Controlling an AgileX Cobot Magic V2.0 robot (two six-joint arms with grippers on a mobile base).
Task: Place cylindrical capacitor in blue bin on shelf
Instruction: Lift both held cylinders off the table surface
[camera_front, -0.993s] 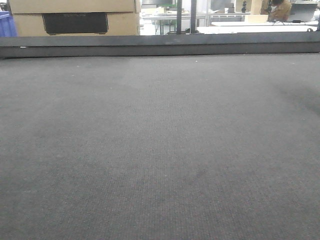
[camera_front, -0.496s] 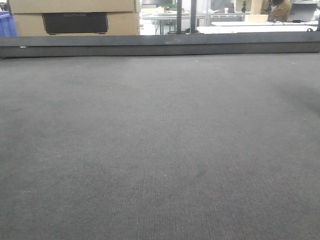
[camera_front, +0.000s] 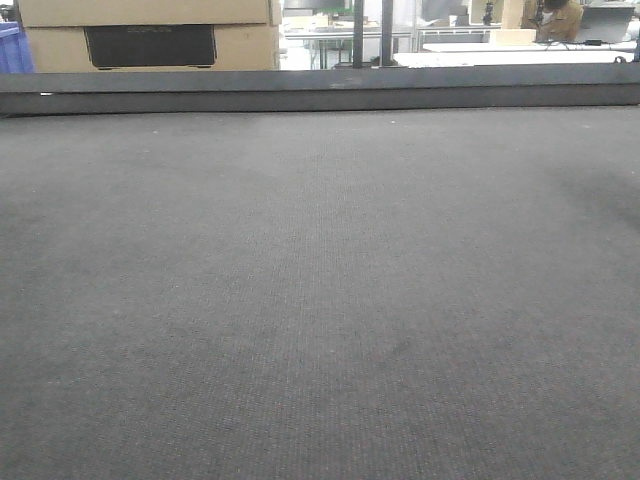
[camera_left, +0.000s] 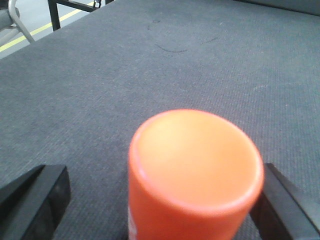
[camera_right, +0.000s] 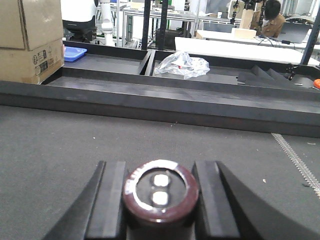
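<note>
Squat maroon capacitor (camera_right: 161, 192), its terminals silvery, pinched tight between flat black fingers of right gripper (camera_right: 161, 210). Woven grey mat (camera_front: 320, 300) beneath, open all round up to raised black ledge (camera_right: 160, 100). Left gripper (camera_left: 160, 200) spread wide astride smooth orange cylinder (camera_left: 195, 165), clasping nothing.

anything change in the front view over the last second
Nothing visibly changed. The dark mat, the black rail behind it and the cardboard box all look as they did, and no arm or object has come into this view.
</note>
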